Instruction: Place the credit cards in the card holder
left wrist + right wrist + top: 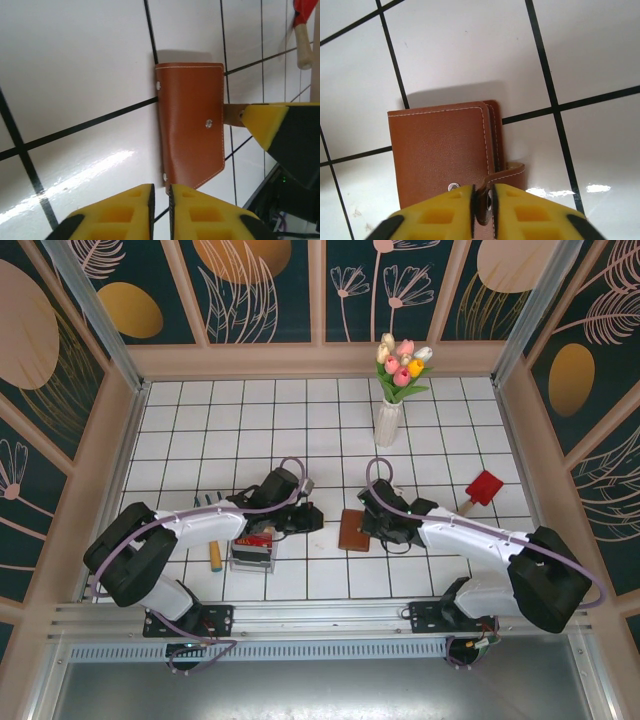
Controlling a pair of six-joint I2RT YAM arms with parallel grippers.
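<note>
Nearest the arm bases, a clear box stands on the tiled table beside the left forearm, with the credit cards, red and dark, inside it. The left gripper has its fingers slightly apart with nothing between them. The card holder lies closed and flat just beyond its tips. From the opposite side, the right gripper has its parted fingers around the holder's clasp tab. Further off lie a red shovel and a vase of tulips.

card holder tab end: hidden in right hand | shovel: cropped
</note>
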